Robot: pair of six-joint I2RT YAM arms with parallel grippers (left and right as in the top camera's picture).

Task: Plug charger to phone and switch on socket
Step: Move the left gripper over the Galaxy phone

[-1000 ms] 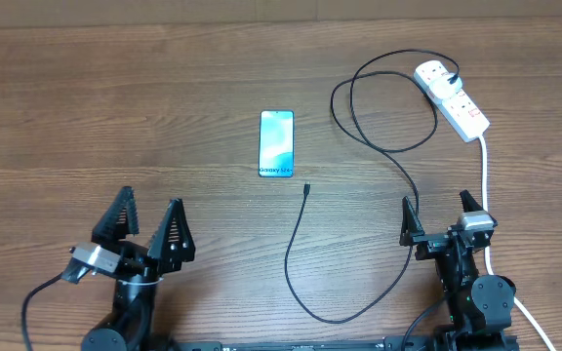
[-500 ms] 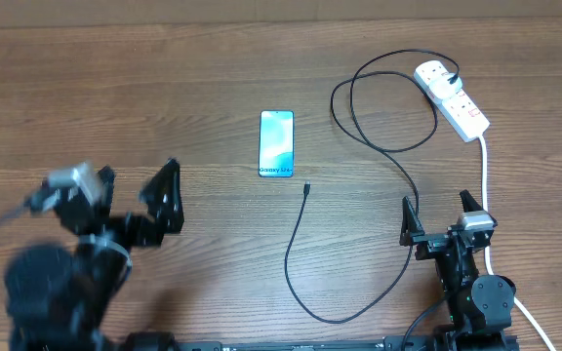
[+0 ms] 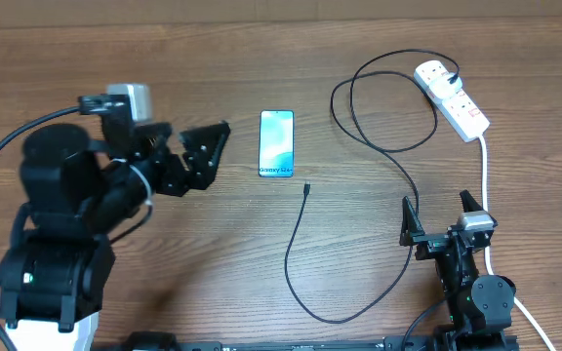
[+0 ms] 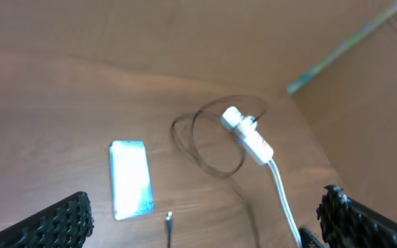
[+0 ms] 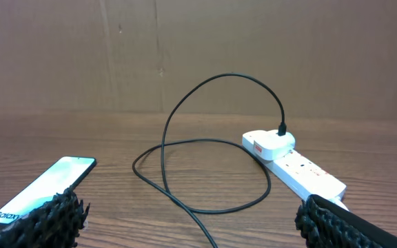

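Observation:
The phone (image 3: 276, 143) lies face up, screen lit, at the table's middle. The charger (image 3: 301, 239) is a thin black cable. Its connector tip (image 3: 306, 188) rests just below and right of the phone, apart from it. Its other end loops up to a white plug (image 3: 435, 73) seated in the socket (image 3: 460, 102), a white power strip at the far right. My left gripper (image 3: 198, 141) hangs open just left of the phone, holding nothing. Open and empty too, my right gripper (image 3: 437, 210) stays low near the front right. The left wrist view is blurred but shows the phone (image 4: 131, 179) and socket (image 4: 248, 134).
A thick white mains cord (image 3: 484, 185) runs from the socket down past my right arm to the front edge. The black cable makes wide loops (image 3: 383, 112) between the phone and the socket. A brown cardboard wall (image 5: 198, 55) stands behind the table.
My left arm has risen from the front left and swung up and right toward the phone, still open. The right arm, phone, cable and socket have not moved.

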